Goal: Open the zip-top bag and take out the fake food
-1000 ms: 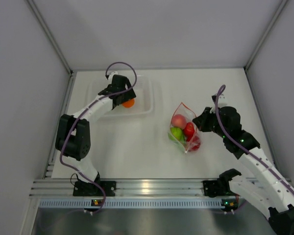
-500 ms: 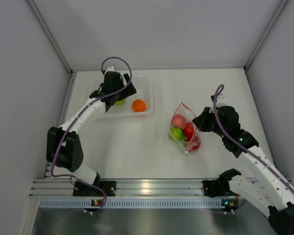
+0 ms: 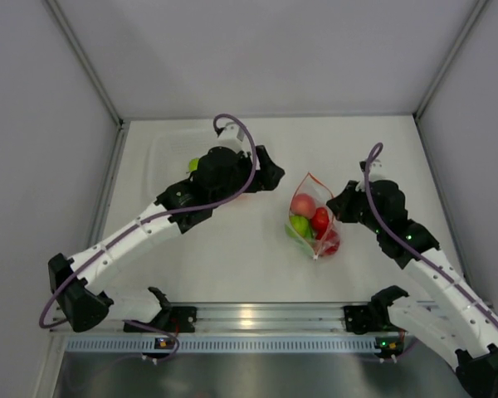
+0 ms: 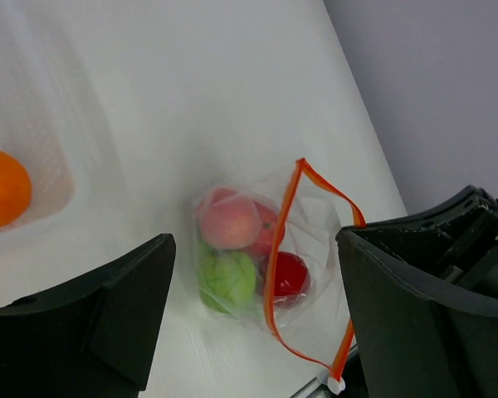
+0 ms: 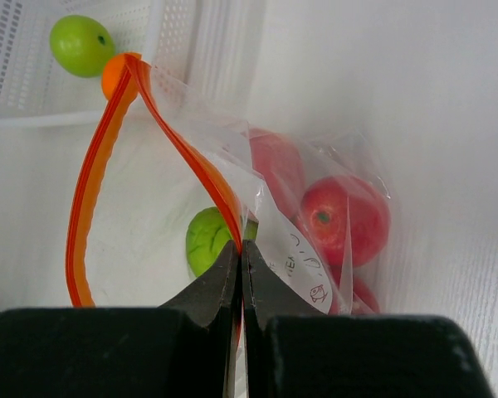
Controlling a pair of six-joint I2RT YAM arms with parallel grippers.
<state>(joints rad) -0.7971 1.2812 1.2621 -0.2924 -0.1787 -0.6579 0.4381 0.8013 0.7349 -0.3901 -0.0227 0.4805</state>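
While the clear floppy zip-top bag lies just toward 3 o'clock of the middle of the white table, I have it held at one side only. The right gripper, at the bag's 3 o'clock, is clenched on the orange-red zipper strip, pinching one lip. In the right wrist view the strip runs up from the pinch in a long open loop, so I judge the mouth to be unsealed.

The left gripper hangs at the bag's 10 o'clock with its fingers spread wide and nothing between them. Its own camera looks at a slant on the bag.

Inside I see a glossy pink peach-shaped fruit, a lime green fruit and a red ball-shaped fruit, with more red behind that I cannot count. An orange plastic ball and a lime green ball sit in the clear rigid perforated tub at the table's 11 o'clock.

So I read the step as unloading, partly done. Next I would bring the left gripper down into the mouth and onto the pink fruit, which lies nearest the opening. The right pinch must hold so the film neither sags shut nor drags along.
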